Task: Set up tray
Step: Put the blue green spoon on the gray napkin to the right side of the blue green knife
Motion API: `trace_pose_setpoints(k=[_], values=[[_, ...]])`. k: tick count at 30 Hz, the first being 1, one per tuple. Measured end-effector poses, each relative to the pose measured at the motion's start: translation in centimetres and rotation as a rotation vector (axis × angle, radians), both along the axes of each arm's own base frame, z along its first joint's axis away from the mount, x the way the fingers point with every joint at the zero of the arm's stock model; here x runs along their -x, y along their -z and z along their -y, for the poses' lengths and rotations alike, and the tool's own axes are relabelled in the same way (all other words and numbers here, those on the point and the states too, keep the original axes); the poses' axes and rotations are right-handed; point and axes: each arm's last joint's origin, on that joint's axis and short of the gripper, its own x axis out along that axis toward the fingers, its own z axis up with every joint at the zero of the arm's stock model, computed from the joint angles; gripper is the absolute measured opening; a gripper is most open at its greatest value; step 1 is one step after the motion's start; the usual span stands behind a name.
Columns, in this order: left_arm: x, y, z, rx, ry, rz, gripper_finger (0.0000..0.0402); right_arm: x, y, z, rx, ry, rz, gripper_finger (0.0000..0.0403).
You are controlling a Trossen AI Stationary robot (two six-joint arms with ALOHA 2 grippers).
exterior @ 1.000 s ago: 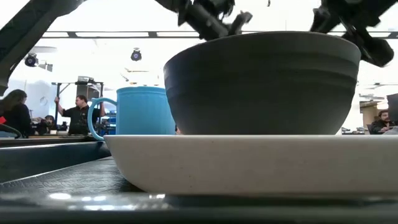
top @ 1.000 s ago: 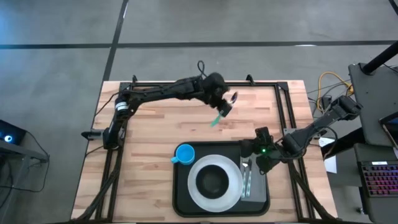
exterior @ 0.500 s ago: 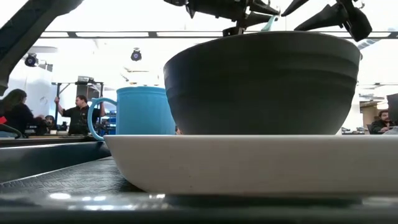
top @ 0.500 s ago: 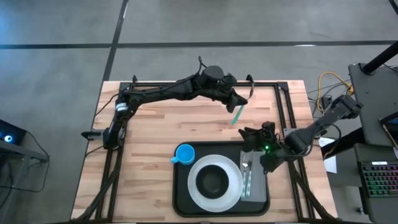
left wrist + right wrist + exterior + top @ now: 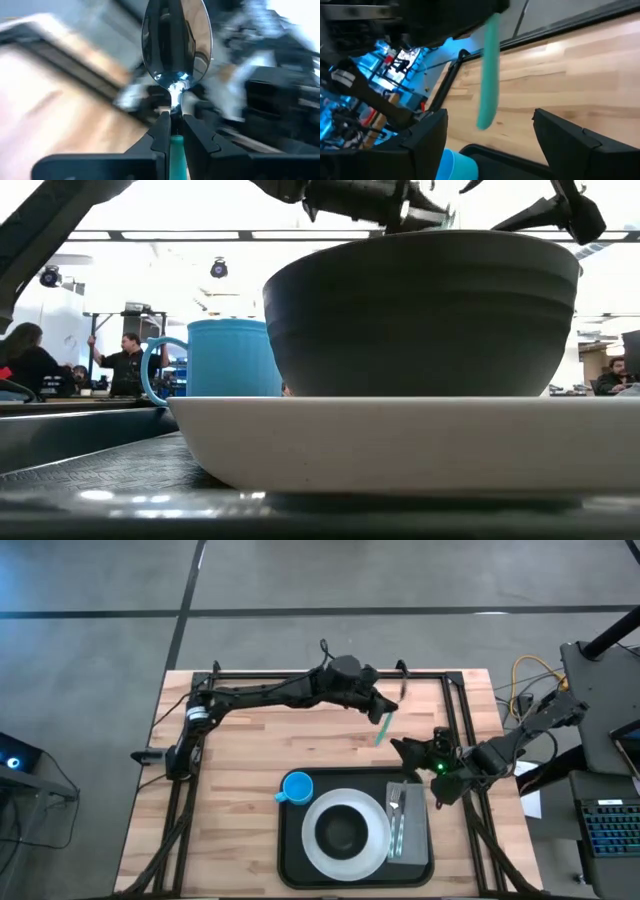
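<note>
My left gripper [image 5: 385, 705] reaches over the far middle of the table, shut on a spoon [image 5: 175, 40] with a shiny bowl and a teal handle [image 5: 382, 727]. My right gripper [image 5: 415, 747] stands open just beyond the tray's far right corner, its fingers just short of the handle's free end [image 5: 489, 75]. The black tray [image 5: 292, 850] carries a white plate [image 5: 375, 845] with a dark bowl [image 5: 343, 830], a blue cup [image 5: 297, 787] and a grey napkin [image 5: 412, 830] with a fork [image 5: 394, 805]. My left gripper pinches the spoon between its two fingers [image 5: 161, 131] at the neck [image 5: 172, 107], where the metal meets the teal handle. The bowl stands out past the fingertips. The handle slants away toward the table's near edge. The spoon is lifted clear of the table.
Black frame rails [image 5: 455, 710] run along the table's far and right edges. Bare wood [image 5: 240, 770] lies left of the tray. In the low view the bowl [image 5: 420, 310], plate and cup [image 5: 230, 360] fill the foreground; people show in the room behind.
My left gripper has carried the spoon toward the table's right edge and turned it, so the handle now points toward the near edge. My right gripper has risen from over the napkin toward the far edge, close to the handle, and has opened wider.
</note>
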Motion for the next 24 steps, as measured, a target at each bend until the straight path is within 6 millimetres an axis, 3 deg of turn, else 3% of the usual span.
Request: trace_pose_setpoints(k=[5, 24], values=[[0.3, 0.3, -0.2, -0.012, -0.143, -0.105, 0.0015, -0.1, 0.1, 0.6, -0.045, 0.037, 0.028, 0.0269], [-0.4, 0.6, 2.7, -0.099, -0.107, -0.123, 0.0016, -1.6, 0.2, 2.3, -0.224, 0.007, -0.024, 0.0247]])
